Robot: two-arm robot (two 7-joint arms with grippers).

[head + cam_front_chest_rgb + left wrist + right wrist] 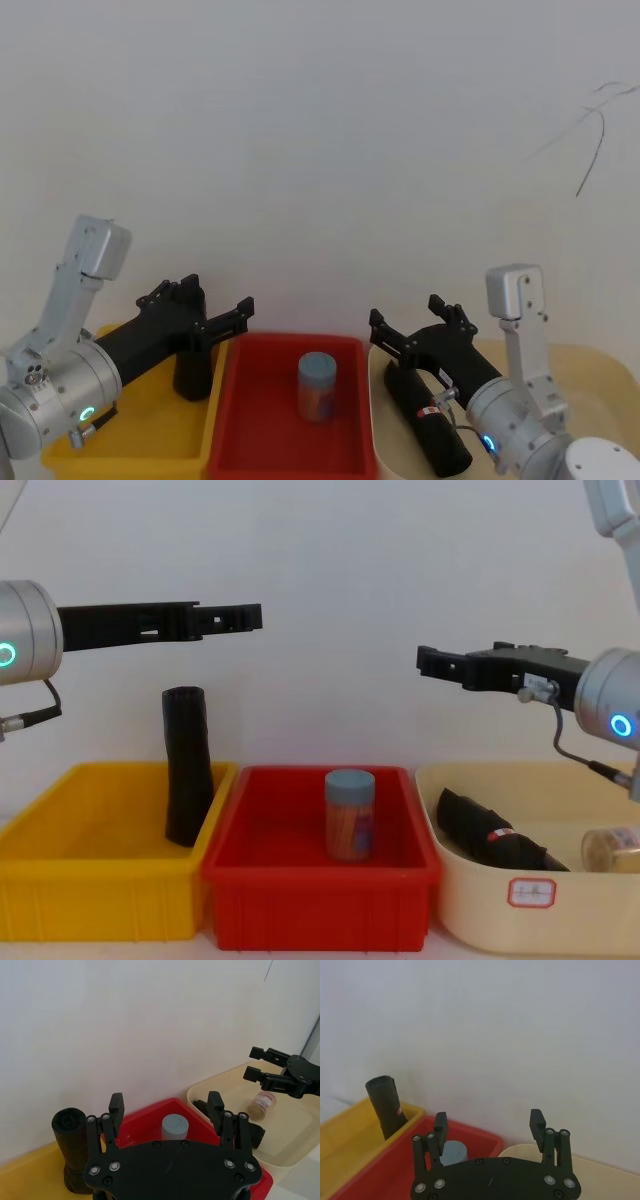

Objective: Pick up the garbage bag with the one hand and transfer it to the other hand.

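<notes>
Hands level above bins: left hand (250, 615) spread, right hand (428, 662) apparently spread.

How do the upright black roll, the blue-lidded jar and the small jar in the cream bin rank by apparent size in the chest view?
1. Upright black roll
2. Blue-lidded jar
3. Small jar, partly cut off by the picture's edge
</notes>
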